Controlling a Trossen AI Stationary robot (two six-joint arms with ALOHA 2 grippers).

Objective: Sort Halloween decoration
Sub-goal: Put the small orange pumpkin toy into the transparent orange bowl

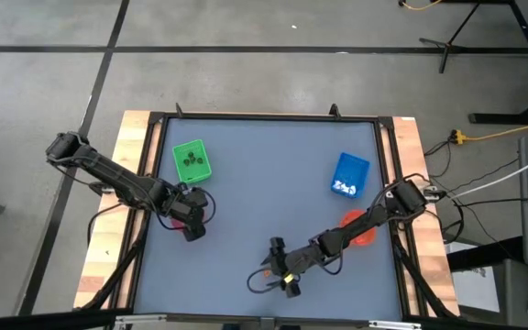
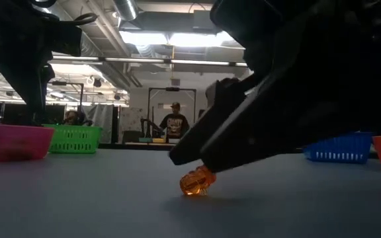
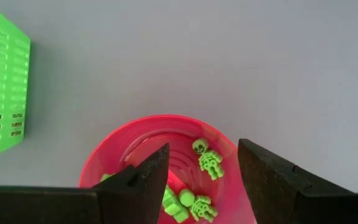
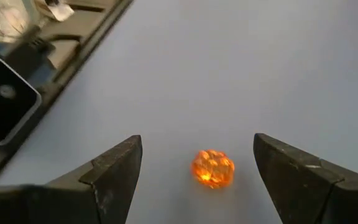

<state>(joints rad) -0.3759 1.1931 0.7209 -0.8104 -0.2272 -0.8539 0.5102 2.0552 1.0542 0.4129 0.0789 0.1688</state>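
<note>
While the right gripper (image 4: pixel 197 168) hangs spread wide over the near side of the table, the orange figure (image 4: pixel 213 168) lies on the mat between its fingers, nearer the right-hand one, roundish, no clear long axis. Nothing blocks a straight drop and close. Left gripper (image 3: pixel 202 168) is well apart, parted over the pink bowl (image 3: pixel 123 146) holding green skeletons (image 3: pixel 209 158). Orange bowl (image 1: pixel 363 231) sits beside the right arm.

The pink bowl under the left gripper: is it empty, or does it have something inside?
Not empty. The left wrist view shows green skeleton figures lying inside the pink bowl, between the open fingers of the left gripper.
</note>
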